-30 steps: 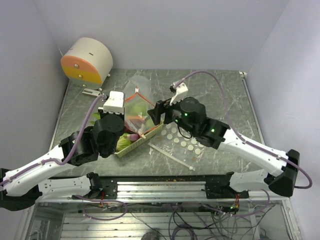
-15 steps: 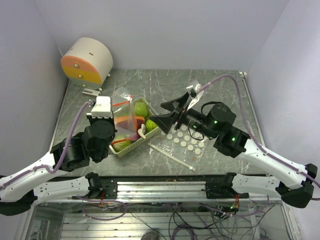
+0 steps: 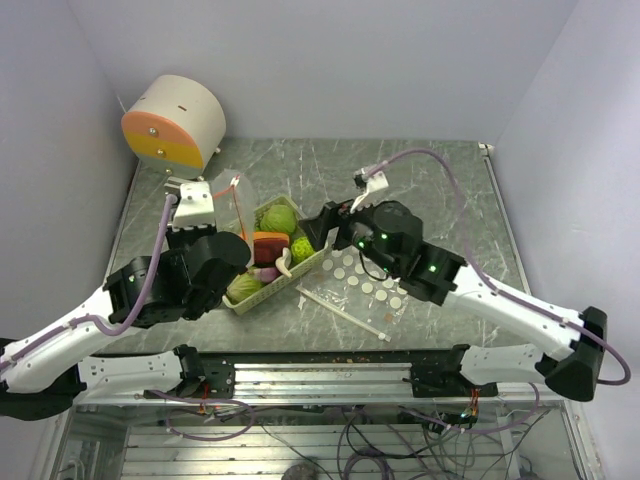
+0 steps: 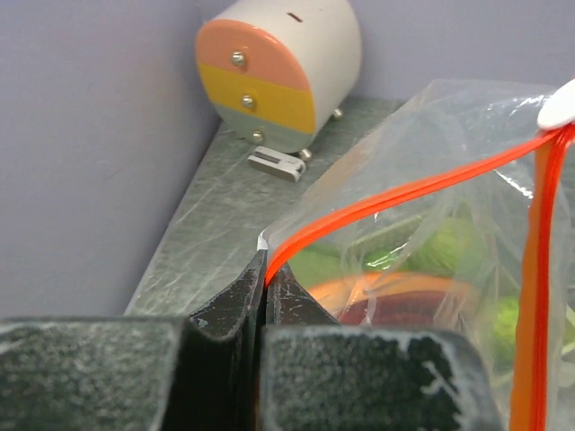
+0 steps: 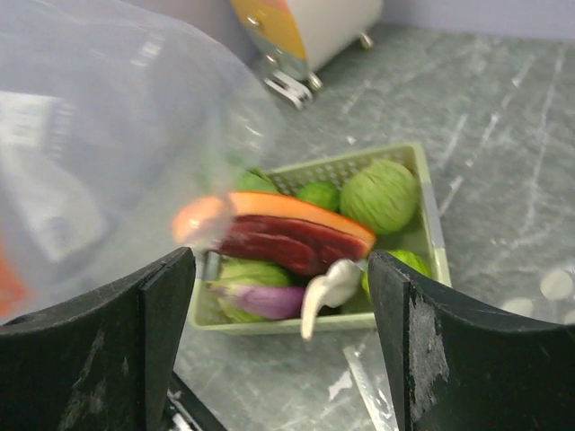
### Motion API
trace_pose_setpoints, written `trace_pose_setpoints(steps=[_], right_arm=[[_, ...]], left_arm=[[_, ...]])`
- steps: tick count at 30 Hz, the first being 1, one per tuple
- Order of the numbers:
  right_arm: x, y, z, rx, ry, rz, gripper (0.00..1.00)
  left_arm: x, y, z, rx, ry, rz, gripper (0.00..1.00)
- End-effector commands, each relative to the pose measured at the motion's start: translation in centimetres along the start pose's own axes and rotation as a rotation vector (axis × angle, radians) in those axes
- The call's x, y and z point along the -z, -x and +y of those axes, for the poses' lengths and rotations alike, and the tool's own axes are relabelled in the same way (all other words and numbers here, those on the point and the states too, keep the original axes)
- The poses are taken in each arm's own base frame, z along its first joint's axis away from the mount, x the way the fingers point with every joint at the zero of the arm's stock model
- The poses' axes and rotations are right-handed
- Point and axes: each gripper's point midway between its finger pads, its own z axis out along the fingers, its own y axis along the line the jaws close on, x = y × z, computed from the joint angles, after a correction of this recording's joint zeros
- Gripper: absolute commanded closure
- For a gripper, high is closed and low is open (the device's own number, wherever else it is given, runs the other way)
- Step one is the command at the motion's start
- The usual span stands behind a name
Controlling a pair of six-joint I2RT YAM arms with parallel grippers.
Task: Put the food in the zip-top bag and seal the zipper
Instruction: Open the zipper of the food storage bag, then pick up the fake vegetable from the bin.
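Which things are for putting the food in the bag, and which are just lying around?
For the job: zip-top bag, pinched at its orange zipper by the shut left gripper; open right gripper; green balls and orange-red piece in the pale-green basket.
Just lying about: round cream box with orange and yellow front; clear sheet with white dots; white strip beside it.

The zip-top bag (image 3: 228,193) has swung off the basket (image 3: 285,282) toward nine o'clock, carried by the left gripper (image 4: 265,269); the green balls (image 3: 279,219) and red-orange piece (image 3: 268,246) now lie uncovered; the right gripper (image 3: 322,222), drawn back toward three o'clock half a second ago, is again at the basket's two o'clock end.
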Motion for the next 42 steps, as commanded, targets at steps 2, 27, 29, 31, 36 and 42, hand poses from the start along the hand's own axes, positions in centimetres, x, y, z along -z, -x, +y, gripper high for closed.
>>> trace_pose_setpoints(steps=[2, 27, 29, 31, 36, 42], right_arm=[[-2.7, -5.7, -4.2, -0.013, -0.157, 0.164, 0.24], [-10.4, -20.8, -3.3, -0.170, -0.022, 0.538, 0.39], [-10.8, -21.5, -3.5, -0.175, -0.035, 0.546, 0.47], [-11.1, -22.0, -3.8, -0.177, -0.051, 0.552, 0.53], [-11.6, -22.3, -4.3, -0.156, -0.101, 0.546, 0.77], [-11.0, -19.9, -4.9, -0.116, -0.141, 0.492, 1.00]], left_arm=[[0.2, 0.7, 4.2, 0.000, 0.146, -0.059, 0.93], [-0.3, -2.2, 0.7, 0.007, 0.061, -0.001, 0.93], [-0.3, -2.3, 0.4, 0.003, 0.056, 0.003, 0.93], [-0.3, -2.4, 0.2, 0.000, 0.049, 0.007, 0.93], [-0.3, -2.4, -0.1, 0.004, 0.038, 0.012, 0.93], [-0.3, -2.3, -0.6, 0.012, 0.023, 0.012, 0.93]])
